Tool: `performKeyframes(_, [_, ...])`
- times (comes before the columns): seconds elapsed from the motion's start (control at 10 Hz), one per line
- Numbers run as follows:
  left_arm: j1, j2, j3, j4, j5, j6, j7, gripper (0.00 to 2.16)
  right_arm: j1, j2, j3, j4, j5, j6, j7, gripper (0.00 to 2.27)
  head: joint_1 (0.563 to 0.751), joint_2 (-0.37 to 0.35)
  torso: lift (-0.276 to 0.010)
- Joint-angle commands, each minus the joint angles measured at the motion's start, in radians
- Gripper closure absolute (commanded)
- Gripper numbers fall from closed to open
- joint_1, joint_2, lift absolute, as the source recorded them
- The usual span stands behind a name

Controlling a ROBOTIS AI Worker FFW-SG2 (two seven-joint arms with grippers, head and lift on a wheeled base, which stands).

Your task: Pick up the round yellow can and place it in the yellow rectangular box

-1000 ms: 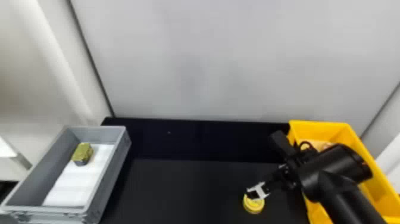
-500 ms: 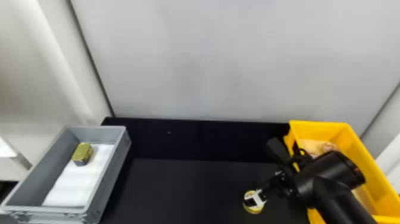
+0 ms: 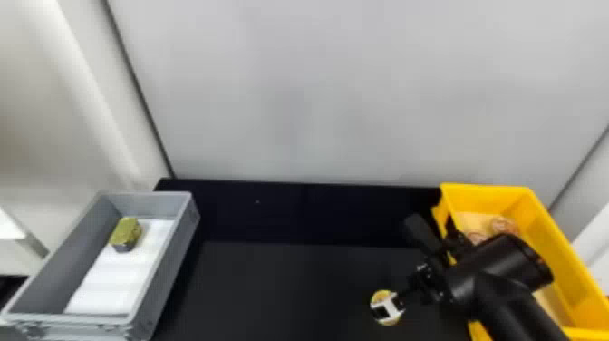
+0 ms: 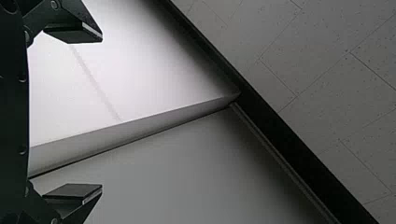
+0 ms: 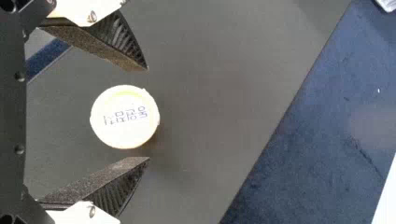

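Observation:
In the head view my right gripper (image 3: 385, 309) is over the round yellow can (image 3: 383, 297) on the black table, partly covering it. The right wrist view has the can (image 5: 124, 116) between the two spread fingers of my right gripper (image 5: 148, 115), with a gap on either side. At the right of the head view stands the yellow rectangular box (image 3: 555, 245), partly behind my right arm. My left gripper (image 4: 102, 113) is open and holds nothing, facing pale panels in the left wrist view.
A grey crate (image 3: 174, 254) at the left holds a gold-topped tin (image 3: 126, 233) on white padding (image 3: 108, 281). Round items (image 3: 504, 225) lie inside the yellow box. A grey wall (image 3: 340, 90) rises behind the black table (image 3: 281, 290).
My right gripper has shifted slightly left and now covers more of the can. The arm above it has also moved, turning a little. The can has stayed about where it was.

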Motion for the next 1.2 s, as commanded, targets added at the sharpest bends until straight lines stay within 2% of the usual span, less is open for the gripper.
performKeyframes(0.0, [0.0, 0.0, 0.0, 0.0, 0.0, -0.001, -0.001, 0.14, 0.0, 0.003, 0.0, 0.011, 0.0, -0.011, 0.0, 0.12, 0.663, 0.054, 0.008])
performKeyframes(1.1, [0.0, -0.003, -0.003, 0.0, 0.0, -0.007, -0.001, 0.14, 0.003, -0.003, 0.018, 0.038, 0.014, -0.011, 0.007, 0.12, 0.663, 0.054, 0.008])
